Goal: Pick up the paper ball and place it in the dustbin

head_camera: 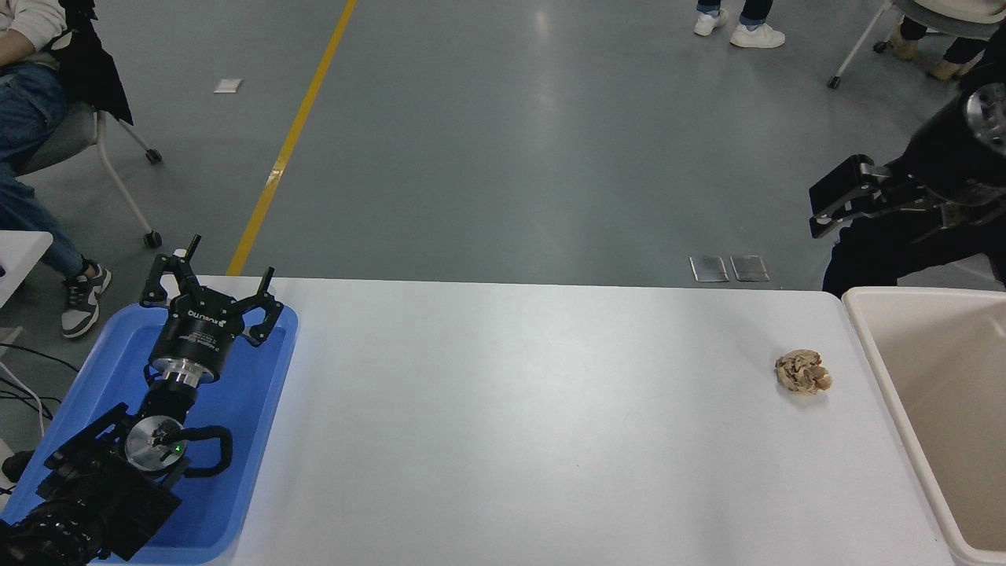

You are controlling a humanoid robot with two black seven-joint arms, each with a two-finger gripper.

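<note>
1. Paper ball [803, 372] sits on the white table [511, 409] near its right end, just beside the dustbin [864, 346] but not touching it; nothing grips it yet.
2. Right hand [827, 206] hangs high at the right edge, beyond the table's far edge and well apart from the ball. Fingers [835, 178] w/ nothing between them; whether spread or clenched can't be told from this angle.
3. Left hand [208, 292] rests parked over the blue tray [251, 409] at lower left, fingers spread, empty.
4. Handling, judged from looks: crumpled tan paper, so prob. very light, soft and springy, not fragile. Creased surface should give grip, no slip risk to speak of.
5. Where to hold: across the ball's middle, from above, jaws set wide enough to straddle the lump. It'll squash a bit under pressure, which is fine.
6. Risk: so light a ball may skid or roll if one finger nudges it first; table has no lip on that side except the bin's rim.
7. Dustbin mouth is wide and right alongside, so carry looks short.
</note>
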